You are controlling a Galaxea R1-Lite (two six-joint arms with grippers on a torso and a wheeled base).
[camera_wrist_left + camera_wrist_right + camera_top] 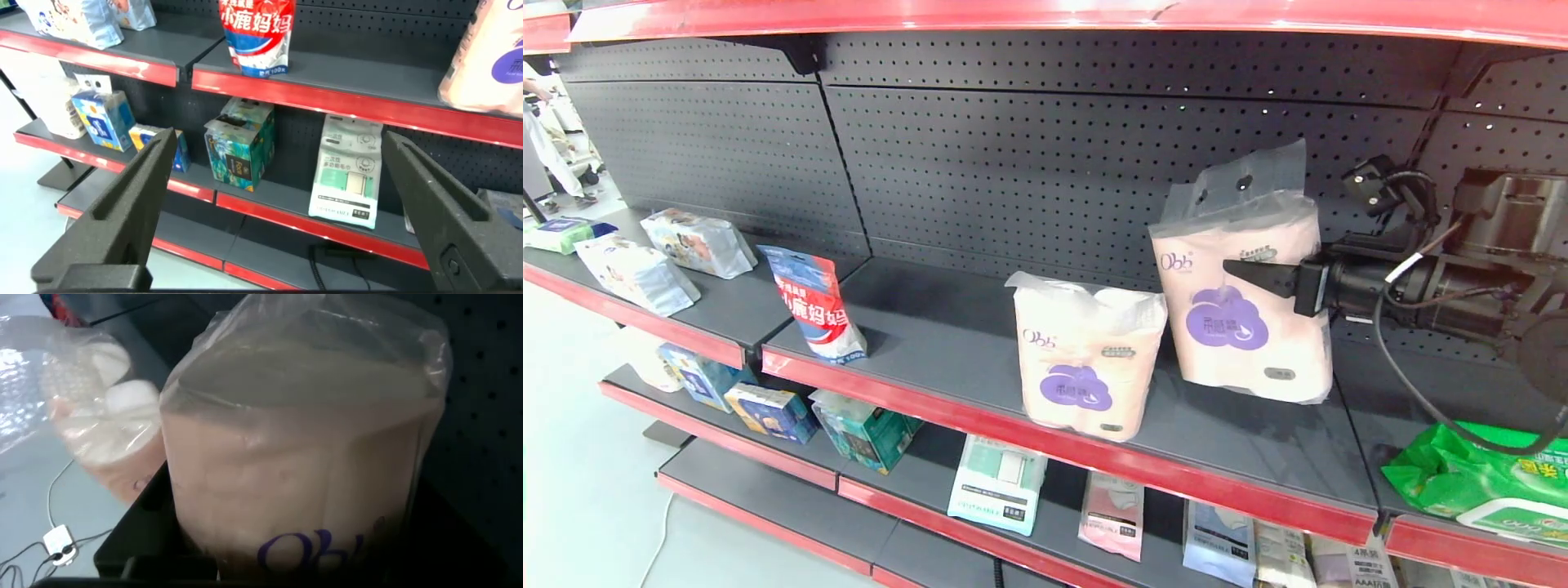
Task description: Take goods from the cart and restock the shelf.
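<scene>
My right claw [1251,272] is clamped on a roll pack [1245,343] held up off the shelf [931,327]. A second pack [1082,363] crowds it just to the front-left, and a green bag [1478,478] lies near its other side. My left claw [279,139] gapes wide and empty, facing a teal box [239,143] lower down.

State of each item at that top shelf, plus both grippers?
right gripper: shut on rear tissue pack
rear tissue pack: upright, gripped
front tissue pack: upright, free
red-blue pouch: upright, free
green wipes pack: lying flat
left gripper: open, empty
</scene>
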